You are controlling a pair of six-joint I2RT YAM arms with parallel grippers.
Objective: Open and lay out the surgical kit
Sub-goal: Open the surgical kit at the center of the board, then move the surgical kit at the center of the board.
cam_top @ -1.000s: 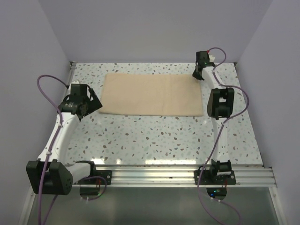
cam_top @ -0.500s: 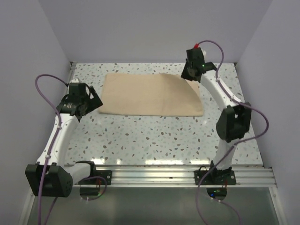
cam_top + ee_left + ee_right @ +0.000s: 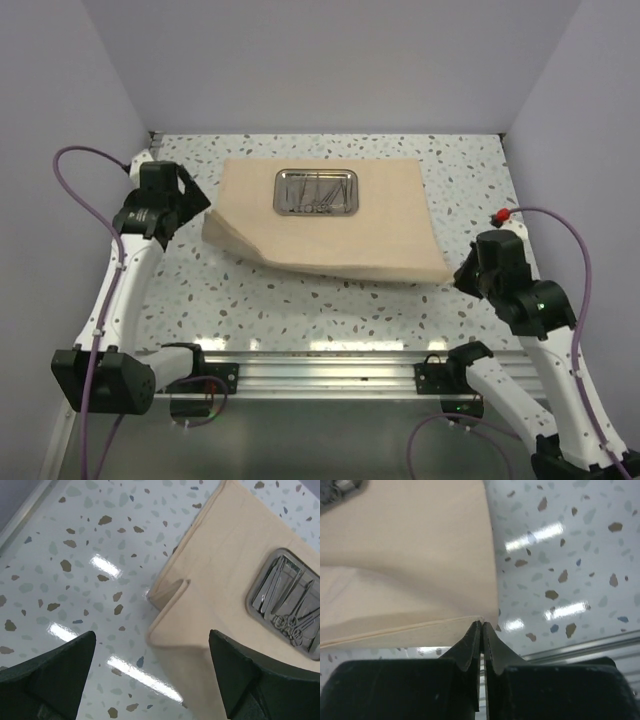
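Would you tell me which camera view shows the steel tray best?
Top external: the whole tray sits unobstructed on the cloth, instruments inside. The left wrist view is closer but crops its right side. The right wrist view catches only a blurred sliver at top left.

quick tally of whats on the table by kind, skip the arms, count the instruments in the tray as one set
cloth wrap: 1
steel tray: 1
instrument set: 1
total: 3

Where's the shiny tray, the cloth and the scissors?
tray (image 3: 355, 192): top view, its right rim.
cloth (image 3: 380, 235): top view, bare near-right part.
scissors (image 3: 289, 625): left wrist view, the ring handles.
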